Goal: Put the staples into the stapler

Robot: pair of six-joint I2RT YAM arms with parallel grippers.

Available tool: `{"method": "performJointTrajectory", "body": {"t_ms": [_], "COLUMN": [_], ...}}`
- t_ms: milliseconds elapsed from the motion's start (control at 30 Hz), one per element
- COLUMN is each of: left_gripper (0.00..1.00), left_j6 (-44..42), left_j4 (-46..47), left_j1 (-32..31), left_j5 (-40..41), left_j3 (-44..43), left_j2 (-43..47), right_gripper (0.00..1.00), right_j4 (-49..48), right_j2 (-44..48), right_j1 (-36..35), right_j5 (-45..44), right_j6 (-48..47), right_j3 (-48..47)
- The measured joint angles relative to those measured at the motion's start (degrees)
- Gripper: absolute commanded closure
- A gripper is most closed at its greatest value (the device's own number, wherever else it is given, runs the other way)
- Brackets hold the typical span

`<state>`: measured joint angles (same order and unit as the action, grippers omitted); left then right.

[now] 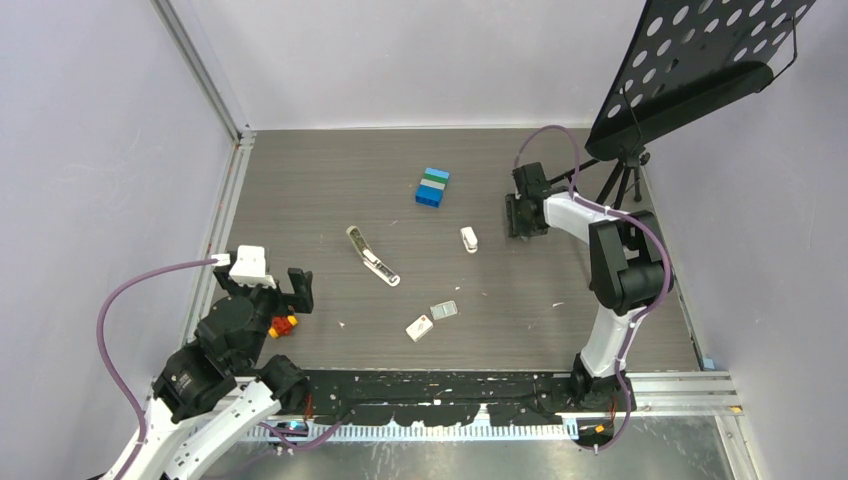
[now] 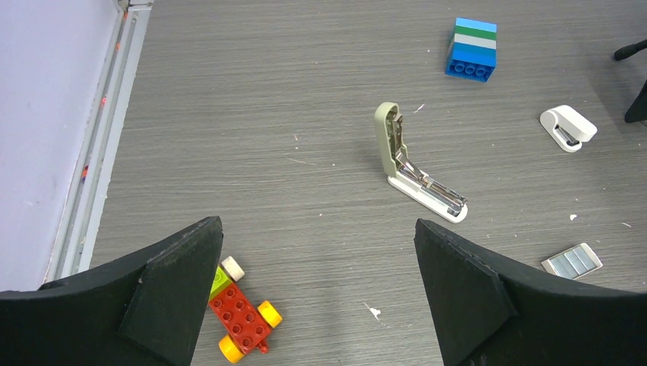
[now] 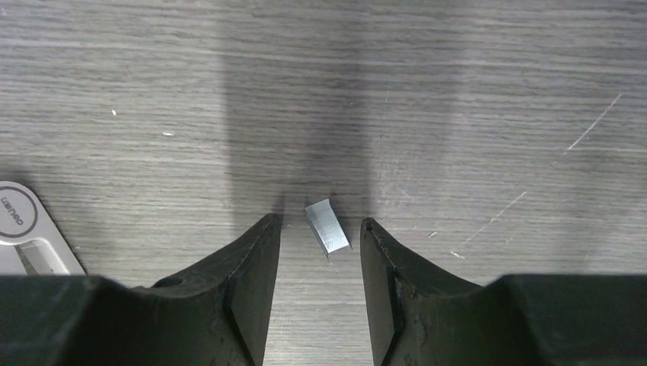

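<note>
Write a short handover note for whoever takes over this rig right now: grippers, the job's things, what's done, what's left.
Left gripper: open, empty, at the near left.
Right gripper: open, low at the far right, fingertips straddling a small staple strip, not gripping it.
Stapler: mid-table, hinged open, channel exposed.
Staple box and grey insert: on the table nearer the arms.
Done: stapler opened, one strip out.
Left: grip the strip, seat it in the channel, close the stapler.
</note>
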<state>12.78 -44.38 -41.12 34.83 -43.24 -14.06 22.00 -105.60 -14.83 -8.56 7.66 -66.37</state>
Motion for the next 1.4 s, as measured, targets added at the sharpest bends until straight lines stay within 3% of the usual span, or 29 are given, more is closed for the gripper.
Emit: {"method": "performJointTrajectory", "body": {"t_ms": [267,967,1400], "left_gripper": [0.0,0.0,0.0], "left_j6": [0.0,0.0,0.5], "left_j4": [0.0,0.0,-0.1], "left_j1": [0.0,0.0,0.0], "left_j5": [0.0,0.0,-0.6], "left_j3": [0.0,0.0,0.1], "left_j2": [0.0,0.7,0.3], "right_gripper": [0.67,0.78,0.81], "right_j4": [0.9,1.6,-1.4], "right_j2": [-0.9,0.7,9.1], "right_j1": [0.4,0.4,-0.8], "right_j5": [2.7,5.7,11.7], "right_j6": [0.3,2.3,5.7], "right_j3": [-1.2,0.8,10.5]}}
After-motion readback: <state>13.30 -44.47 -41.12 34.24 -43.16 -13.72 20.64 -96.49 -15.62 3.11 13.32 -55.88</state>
